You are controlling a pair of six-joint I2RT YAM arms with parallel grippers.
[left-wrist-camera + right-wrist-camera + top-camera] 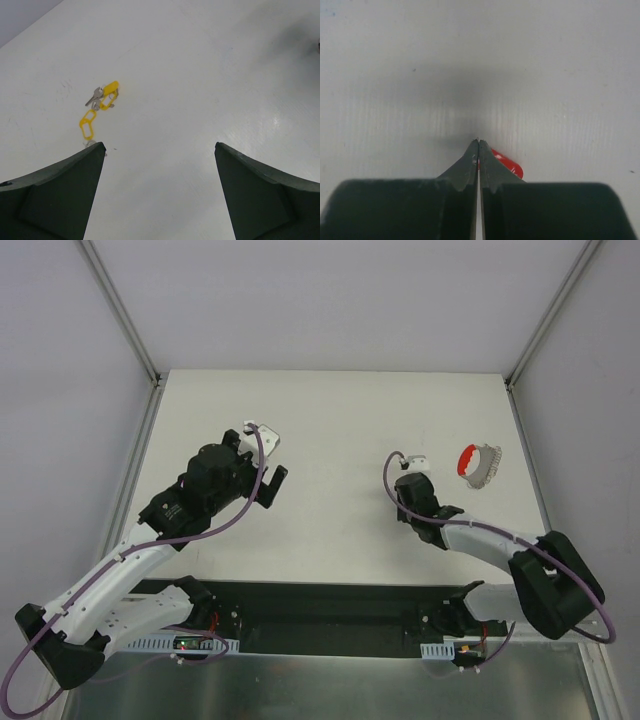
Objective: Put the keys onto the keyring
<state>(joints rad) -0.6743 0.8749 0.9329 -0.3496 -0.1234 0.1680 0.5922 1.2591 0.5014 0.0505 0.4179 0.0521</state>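
Your keyring (478,465) lies flat on the table (340,410), close to the right edge and in the far half of the surface. Its red crescent faces the left edge and the grey coil faces the right edge.

Your right gripper (415,485) sits near the ring but apart from it, on the side toward the middle of the table. Its jaws are clenched tight with a small red-tagged key between them. In the right wrist view the right gripper (478,142) shows its fingers pressed together. Only a sliver of the key's red tag peeks out, just beside and behind the right finger. From there you cannot tell whether finger and ring touch. The top view shows a gap.

Your left gripper (252,461) hangs over the left half of the table toward the far edge, well apart from the ring. Its jaws are spread wide and hold nothing.

In the left wrist view the keys (96,96) lie on the surface with their yellow tags (88,125). They are ahead of the left gripper (160,145) and off to its left finger's side, outside the open jaws. The top view does not show them.
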